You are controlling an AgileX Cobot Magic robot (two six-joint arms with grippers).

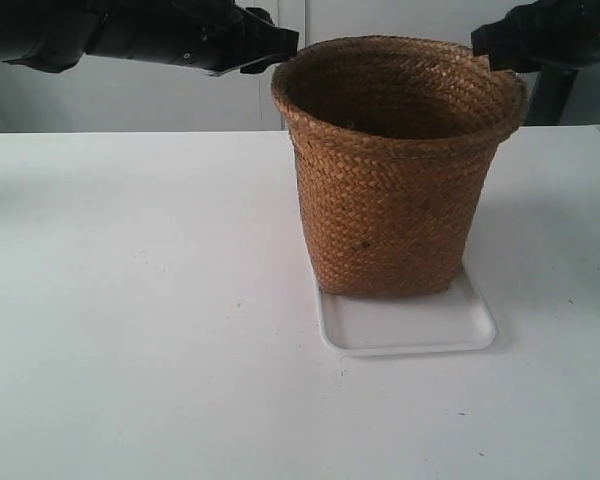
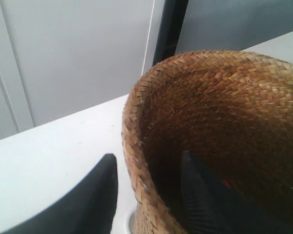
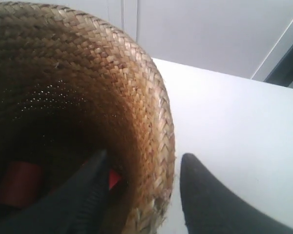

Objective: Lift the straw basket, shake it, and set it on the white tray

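The straw basket [image 1: 395, 170] stands upright on the back part of the white tray [image 1: 410, 330], whose front sticks out bare. The gripper of the arm at the exterior view's left [image 1: 270, 45] is at the basket's rim on that side. The other gripper [image 1: 485, 40] is at the opposite rim. In the left wrist view my left gripper [image 2: 149, 161] straddles the basket's rim [image 2: 136, 146], one finger inside and one outside, with gaps showing. My right gripper [image 3: 141, 161] straddles the rim [image 3: 158, 146] the same way, open.
Red items [image 3: 19, 187] lie on the dark bottom of the basket. The white table [image 1: 130, 320] spreads round the tray. A pale wall and a dark post [image 1: 550, 95] stand behind it.
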